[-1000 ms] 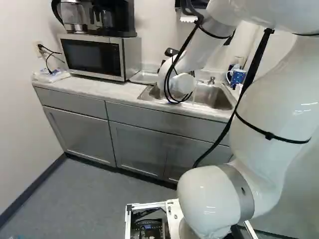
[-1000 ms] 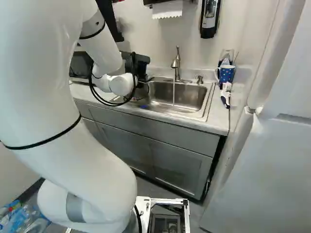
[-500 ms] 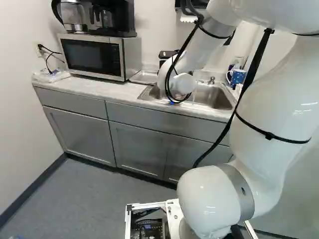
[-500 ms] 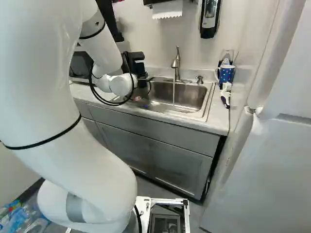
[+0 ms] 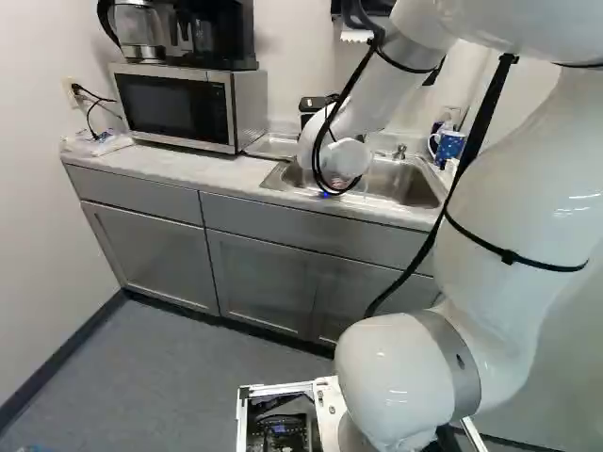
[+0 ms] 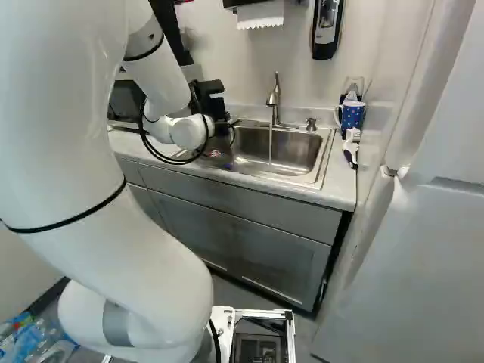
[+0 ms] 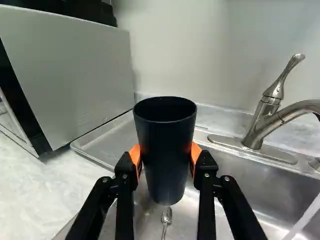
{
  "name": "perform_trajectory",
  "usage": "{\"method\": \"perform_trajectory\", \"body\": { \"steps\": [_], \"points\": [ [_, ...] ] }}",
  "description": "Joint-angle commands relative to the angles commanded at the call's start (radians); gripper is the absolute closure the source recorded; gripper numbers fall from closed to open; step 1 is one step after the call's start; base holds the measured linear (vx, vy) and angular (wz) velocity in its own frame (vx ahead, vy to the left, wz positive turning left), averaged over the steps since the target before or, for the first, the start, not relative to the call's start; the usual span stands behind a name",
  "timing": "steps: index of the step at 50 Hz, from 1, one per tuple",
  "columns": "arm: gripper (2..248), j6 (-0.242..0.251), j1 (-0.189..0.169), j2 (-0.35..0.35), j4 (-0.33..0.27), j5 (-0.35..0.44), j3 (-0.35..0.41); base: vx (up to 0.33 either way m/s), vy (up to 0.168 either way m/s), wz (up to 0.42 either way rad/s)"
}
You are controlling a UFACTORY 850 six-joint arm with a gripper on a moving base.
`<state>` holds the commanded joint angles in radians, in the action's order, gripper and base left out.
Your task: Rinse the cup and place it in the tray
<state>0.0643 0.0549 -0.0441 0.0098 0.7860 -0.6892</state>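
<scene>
Sink (image 6: 299, 151) as the dial, wall (image 6: 272, 57) at twelve: the faucet (image 6: 274, 102) stood at twelve, pump (image 6: 311, 124) at one, mug (image 6: 353, 116) at two on the counter (image 5: 212, 169)! Round at ten came the tray (image 7: 115, 140), just beyond it the microwave (image 5: 179, 108), coffee maker (image 5: 217, 33) on top! And a spoon (image 7: 167, 217) lay in the sink.

Can't see the end of the faucet (image 7: 256, 125) past two o'clock from the cup (image 7: 166, 155) in the wrist view, nor of the spoon (image 7: 166, 217) past six: cut off!
</scene>
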Motion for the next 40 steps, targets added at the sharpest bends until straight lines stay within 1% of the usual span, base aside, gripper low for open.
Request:
{"method": "perform_trajectory", "body": {
  "steps": [21, 24, 27, 40],
  "points": [
    [134, 0.000, 0.000, 0.000, 0.000, 0.000, 0.000, 0.000, 0.000, 0.000],
    [134, -0.011, 0.000, 0.000, 0.000, 0.000, 0.000, 0.000, 0.000, 0.000],
    [134, -0.032, 0.000, 0.000, 0.000, 0.000, 0.000, 0.000, 0.000, 0.000],
    [134, -0.032, 0.000, 0.000, 0.000, 0.000, 0.000, 0.000, 0.000, 0.000]
  ]
}}
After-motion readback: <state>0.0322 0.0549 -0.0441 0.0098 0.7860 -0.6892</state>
